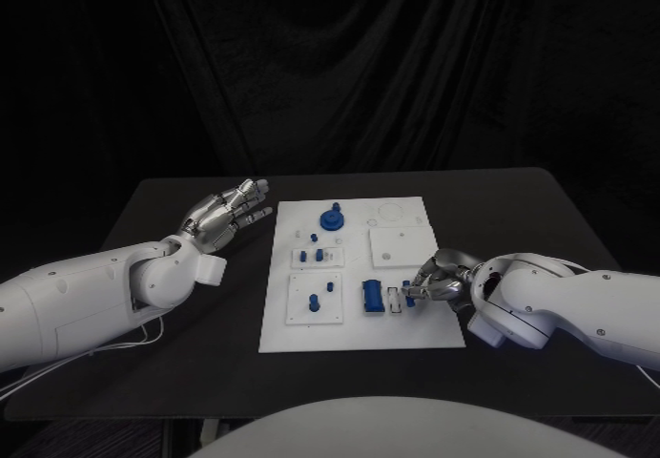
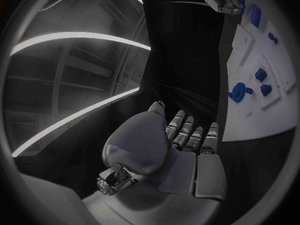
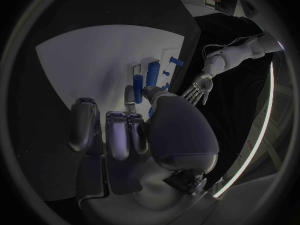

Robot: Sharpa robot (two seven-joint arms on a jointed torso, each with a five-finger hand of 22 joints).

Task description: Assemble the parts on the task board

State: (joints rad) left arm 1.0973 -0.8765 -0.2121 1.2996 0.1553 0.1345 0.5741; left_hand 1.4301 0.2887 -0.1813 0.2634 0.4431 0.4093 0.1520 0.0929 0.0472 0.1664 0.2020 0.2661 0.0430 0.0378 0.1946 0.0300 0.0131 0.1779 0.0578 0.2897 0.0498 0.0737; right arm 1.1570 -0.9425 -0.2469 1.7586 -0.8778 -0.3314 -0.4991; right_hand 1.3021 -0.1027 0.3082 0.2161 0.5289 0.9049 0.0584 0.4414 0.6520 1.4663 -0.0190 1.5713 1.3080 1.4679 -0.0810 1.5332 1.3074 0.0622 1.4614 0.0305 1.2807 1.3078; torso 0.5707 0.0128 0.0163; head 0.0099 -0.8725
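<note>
The white board (image 1: 360,329) is sitting in the middle of the black table (image 1: 550,205), with small blue parts scattered over it. A round-based blue knob (image 1: 332,219) is standing near the far edge, and a chunky blue block (image 1: 373,296) is lying nearer the front.

The right hand (image 1: 438,279) is hanging over the board's right edge just beside that block, fingers curled in, with a small blue piece (image 1: 411,301) right at its fingertips. It's pinching it.

The left hand (image 1: 230,212) is hovering off the board's left side, fingers stretched out straight, holding nothing.
</note>
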